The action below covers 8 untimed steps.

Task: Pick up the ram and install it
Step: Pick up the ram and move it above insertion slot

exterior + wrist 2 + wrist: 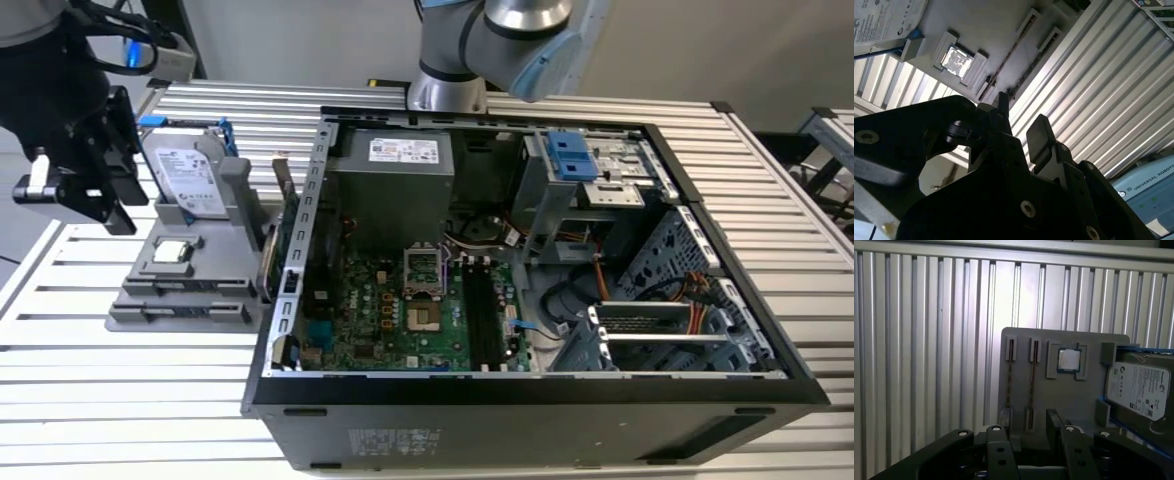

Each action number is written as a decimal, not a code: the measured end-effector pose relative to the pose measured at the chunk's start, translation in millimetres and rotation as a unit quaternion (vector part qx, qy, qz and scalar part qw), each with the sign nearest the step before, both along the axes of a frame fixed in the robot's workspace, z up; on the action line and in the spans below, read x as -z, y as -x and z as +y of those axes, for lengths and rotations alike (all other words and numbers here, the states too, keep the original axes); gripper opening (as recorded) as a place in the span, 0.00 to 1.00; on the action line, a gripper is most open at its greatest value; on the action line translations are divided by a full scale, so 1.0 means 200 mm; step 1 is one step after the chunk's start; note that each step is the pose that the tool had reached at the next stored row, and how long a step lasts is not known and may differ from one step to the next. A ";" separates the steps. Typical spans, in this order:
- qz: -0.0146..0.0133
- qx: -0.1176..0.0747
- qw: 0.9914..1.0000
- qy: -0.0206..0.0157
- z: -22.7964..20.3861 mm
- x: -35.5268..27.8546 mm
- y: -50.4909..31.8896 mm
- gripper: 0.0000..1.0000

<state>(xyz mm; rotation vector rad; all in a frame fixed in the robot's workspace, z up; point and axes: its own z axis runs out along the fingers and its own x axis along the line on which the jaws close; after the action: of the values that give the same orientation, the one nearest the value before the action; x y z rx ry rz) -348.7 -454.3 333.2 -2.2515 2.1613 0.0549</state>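
I have the end effector (107,195) (1021,119) (1032,427) hanging above the gray holder (144,276) (1089,402), clear of it. Its fingers (1040,131) stand apart with nothing between them. The ram (1032,382) is a thin stick standing on edge in a slot of the holder. A second stick (1010,376) stands in the slot just beside it, on the side away from the processor chip (170,251) (956,59) (1069,360). In the first wrist view the near end of the ram runs in between my two fingers, though I cannot tell how far above it they are. The chip sits in the holder's square pocket. At the holder's far end from the sticks, the silver hard drive (184,180) (1139,390) leans in its blue-edged cradle. The holder rests on the ribbed table (134,400), with the open computer case (534,405) right beside it.
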 end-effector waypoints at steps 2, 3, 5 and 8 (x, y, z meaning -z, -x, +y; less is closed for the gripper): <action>0.000 0.000 1.000 0.000 0.000 0.010 -0.001 1.00; 0.000 0.000 1.000 0.000 0.000 0.015 -0.001 1.00; 0.000 0.000 1.000 0.000 0.000 0.023 -0.001 1.00; 0.000 0.000 1.000 0.000 0.000 0.035 -0.001 1.00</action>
<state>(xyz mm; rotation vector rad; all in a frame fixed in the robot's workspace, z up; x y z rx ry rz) -348.4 -454.2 326.2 -2.2509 2.1621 0.0549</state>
